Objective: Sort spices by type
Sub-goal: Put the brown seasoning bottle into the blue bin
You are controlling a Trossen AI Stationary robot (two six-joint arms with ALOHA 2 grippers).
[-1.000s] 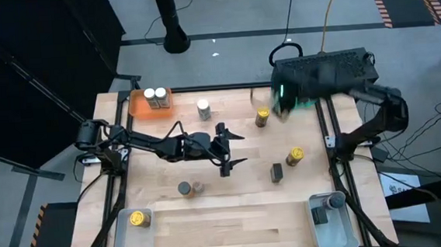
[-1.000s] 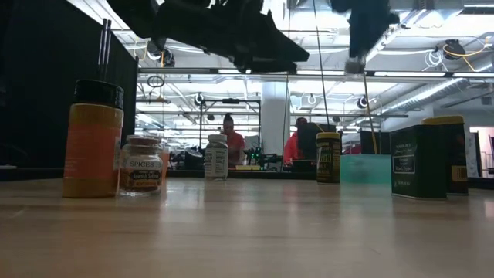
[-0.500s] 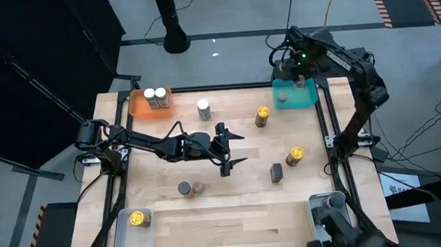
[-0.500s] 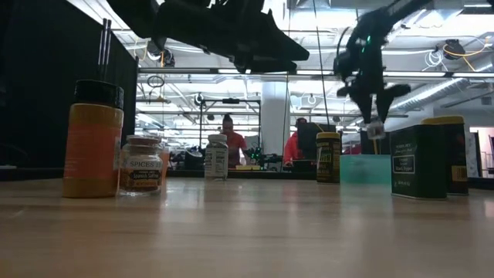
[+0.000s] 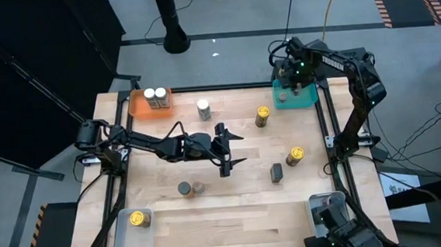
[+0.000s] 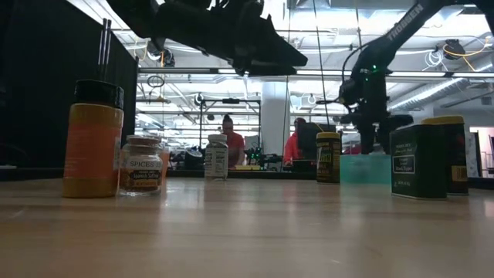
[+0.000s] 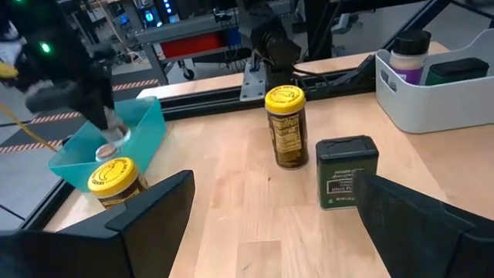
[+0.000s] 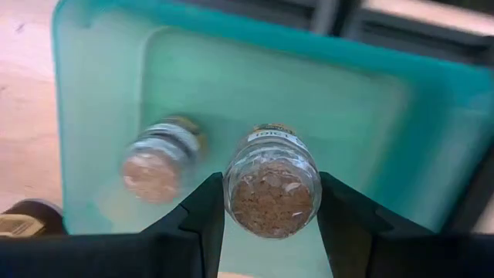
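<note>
So from overhead, the right end effector [image 5: 286, 78] has swung in over the teal tray [image 5: 310, 95] at the far right corner of the tabletop [image 5: 211, 217], where a second ago it was only a blur off to the side. That means this jar is about to join its group. The left end effector [image 5: 228, 148] hasn't budged, hanging mid-table with its fingers spread wide and nothing between them.

Low view: the right arm now reaches straight down right above the teal tray [image 6: 366, 167], lower than half a second back. A yellow-lidded jar [image 6: 328, 156] stands just beside it.

Left wrist view: same right arm hovers over the tray, and one jar [image 7: 109, 148] already lies inside.

Right wrist view: the fingers [image 8: 202, 216] are clamped on a small clear spice jar [image 8: 271, 191] of brownish powder, directly over the tray floor. A matching brownish jar [image 8: 159, 159] lies just beside it, so the type pairing looks right.
</note>
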